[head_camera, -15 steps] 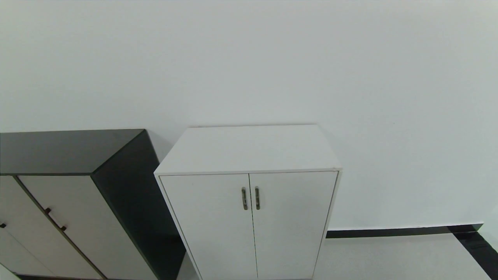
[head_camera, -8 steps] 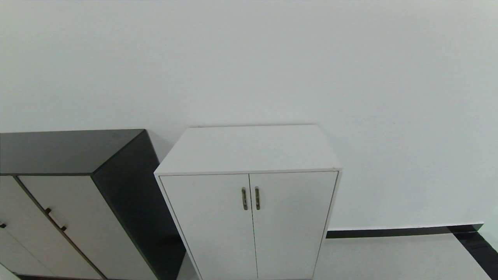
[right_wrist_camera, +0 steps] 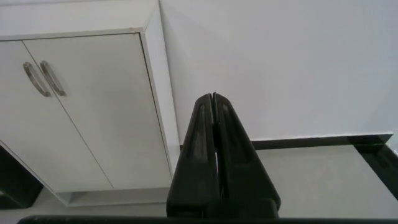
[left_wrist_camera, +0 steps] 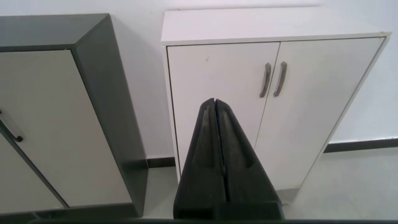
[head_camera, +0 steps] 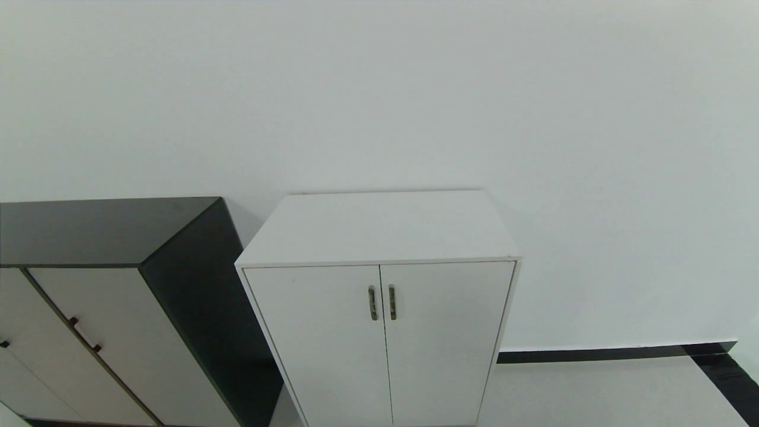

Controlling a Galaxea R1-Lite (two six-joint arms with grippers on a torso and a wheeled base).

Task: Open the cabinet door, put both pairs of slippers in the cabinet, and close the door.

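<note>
A white two-door cabinet (head_camera: 379, 332) stands against the wall, both doors shut, with two vertical metal handles (head_camera: 382, 302) side by side at the middle seam. My left gripper (left_wrist_camera: 215, 102) is shut with nothing in it, held some way in front of the left door (left_wrist_camera: 217, 93), apart from it. In the right wrist view my right gripper (right_wrist_camera: 212, 98) is shut and holds nothing, off to the cabinet's right side, in front of the wall. The cabinet (right_wrist_camera: 93, 106) and its handles (right_wrist_camera: 43, 78) appear there too.
A larger cabinet with a black top and side (head_camera: 178, 267) and pale doors stands close on the left of the white one. A black skirting strip (head_camera: 593, 354) runs along the wall base on the right. Pale floor (head_camera: 593, 391) lies open there.
</note>
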